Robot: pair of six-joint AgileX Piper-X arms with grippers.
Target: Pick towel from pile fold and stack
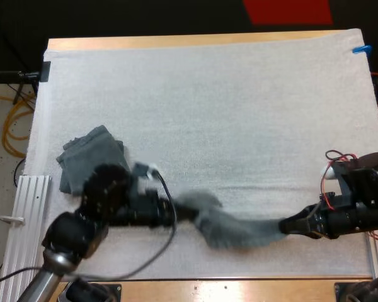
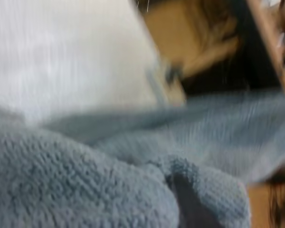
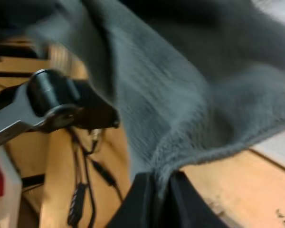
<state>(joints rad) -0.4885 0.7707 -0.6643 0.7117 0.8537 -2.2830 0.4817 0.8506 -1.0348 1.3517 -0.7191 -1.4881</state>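
A dark grey-green towel (image 1: 230, 228) hangs stretched between my two grippers over the front part of the white mat (image 1: 239, 113). My left gripper (image 1: 179, 214) is shut on its left end, and in the left wrist view the towel (image 2: 85, 180) bunches around a dark finger (image 2: 187, 202). My right gripper (image 1: 285, 225) is shut on its right end; its fingers (image 3: 137, 199) pinch the towel's edge (image 3: 190, 95). A second towel (image 1: 88, 158), folded, lies on the mat at the left, just behind my left arm.
A ribbed metal rail (image 1: 25, 220) runs along the table's left side. The wooden front edge (image 1: 239, 289) of the table lies close below the hanging towel. Yellow cables (image 1: 12, 126) lie on the floor at the left.
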